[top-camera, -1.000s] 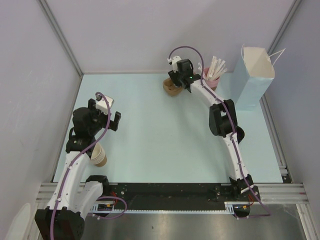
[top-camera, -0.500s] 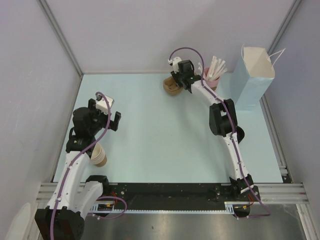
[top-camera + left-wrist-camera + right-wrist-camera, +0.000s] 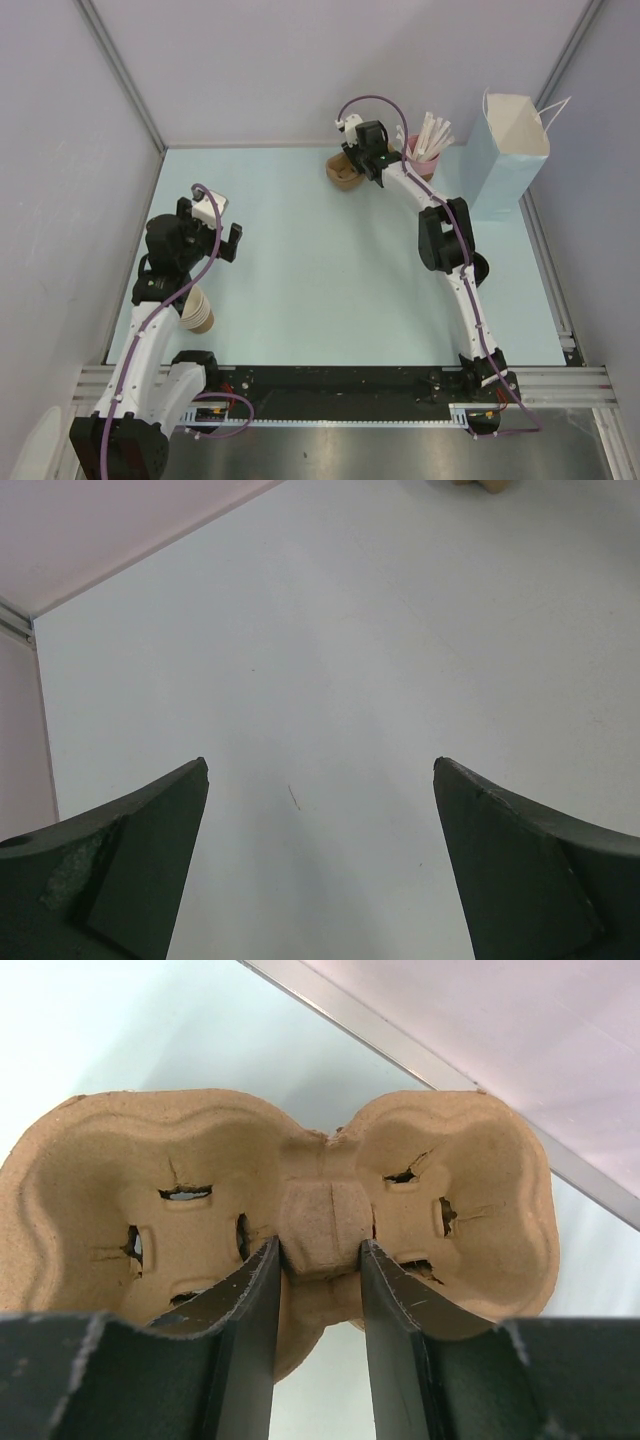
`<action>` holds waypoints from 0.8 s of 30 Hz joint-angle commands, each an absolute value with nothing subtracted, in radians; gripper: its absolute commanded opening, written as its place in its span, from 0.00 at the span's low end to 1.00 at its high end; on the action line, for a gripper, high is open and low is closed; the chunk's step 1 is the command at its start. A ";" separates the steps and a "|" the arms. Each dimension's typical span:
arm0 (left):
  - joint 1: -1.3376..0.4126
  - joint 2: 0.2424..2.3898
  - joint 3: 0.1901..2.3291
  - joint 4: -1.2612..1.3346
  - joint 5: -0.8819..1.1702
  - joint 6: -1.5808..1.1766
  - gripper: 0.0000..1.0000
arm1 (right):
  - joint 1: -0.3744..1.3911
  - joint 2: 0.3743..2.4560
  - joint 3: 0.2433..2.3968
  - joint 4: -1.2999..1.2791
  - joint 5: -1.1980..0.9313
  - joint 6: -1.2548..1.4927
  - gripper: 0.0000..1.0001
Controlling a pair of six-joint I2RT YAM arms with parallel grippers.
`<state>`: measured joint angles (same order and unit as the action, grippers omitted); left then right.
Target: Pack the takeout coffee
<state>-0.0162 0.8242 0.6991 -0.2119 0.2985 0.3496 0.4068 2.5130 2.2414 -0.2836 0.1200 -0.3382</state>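
Right gripper: closed on the raised centre post of a brown pulp cup carrier; one finger is pressed against each side of the post.
Cup carrier: seen lying flat on the pale blue table, with one empty well to the left of the right fingers and one to their right. Small tears are seen in the walls of both wells.
Left gripper: spread wide and nothing is held; only bare table is seen between and ahead of its fingers.
Stack of lidless tan cups: stood upright behind the left fingers, close to that arm's base side.
Pink cup of white straws: placed just to the right of the right fingers.
Light blue paper bag: stood upright with its mouth open, farther right of the right fingers, beyond the pink cup.
Takeout coffee: cannot be made out in any view, so its place relative to either set of fingers cannot be told.
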 commanded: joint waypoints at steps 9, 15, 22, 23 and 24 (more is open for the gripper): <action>-0.009 0.810 0.709 -0.198 0.301 0.365 0.99 | 0.436 2.335 2.112 -0.112 0.220 -0.445 0.22; -0.011 0.807 0.709 -0.198 0.301 0.365 0.99 | 0.440 2.336 2.133 -0.139 0.259 -0.423 0.21; -0.011 0.810 0.707 -0.196 0.305 0.368 0.99 | 0.423 2.298 2.152 -0.147 0.200 -0.404 0.21; -0.011 0.811 0.707 -0.198 0.305 0.367 1.00 | 0.422 2.292 2.161 -0.184 0.145 -0.393 0.21; -0.011 0.813 0.707 -0.196 0.305 0.368 0.99 | 0.416 2.271 2.166 -0.202 0.111 -0.382 0.20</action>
